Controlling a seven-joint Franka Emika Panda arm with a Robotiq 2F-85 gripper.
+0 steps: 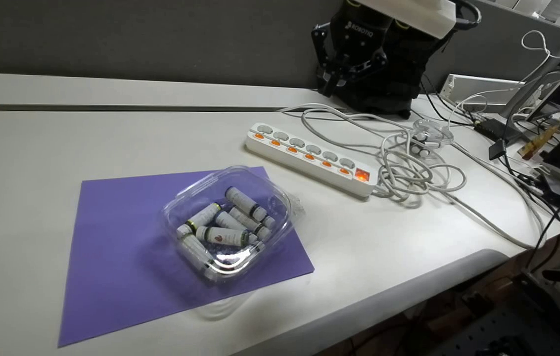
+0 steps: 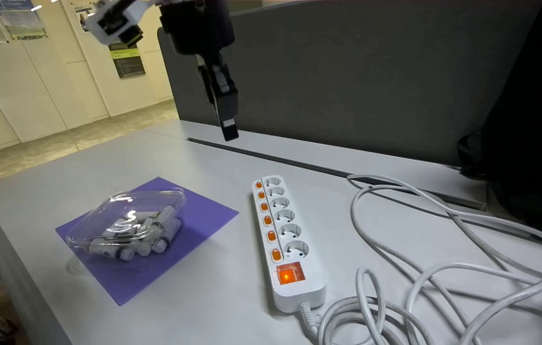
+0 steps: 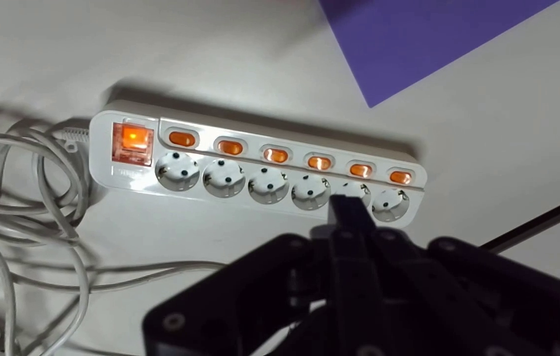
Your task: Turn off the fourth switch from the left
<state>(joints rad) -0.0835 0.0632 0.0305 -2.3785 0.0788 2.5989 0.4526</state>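
In an exterior view, the table [image 1: 201, 143] around the strip [image 1: 302, 164] is rather bright. In the wrist view, a soft shadow follows the strip's switch side, white glare marks its end near the glowing big switch [image 3: 134, 141], and the gripper [image 3: 351, 202] in front of the strip is almost black. In an exterior view, the box [image 2: 127, 220] beside the strip shows white reflections; the bag [image 2: 534, 124], well apart from the strip, loses its details in darkness.

Exterior views looked slantwise down across tabletop [image 1: 369, 247], sharing strip [image 1: 307, 165], sheet [image 1: 116, 237]; wrist view faced steeply down, closer over strip.
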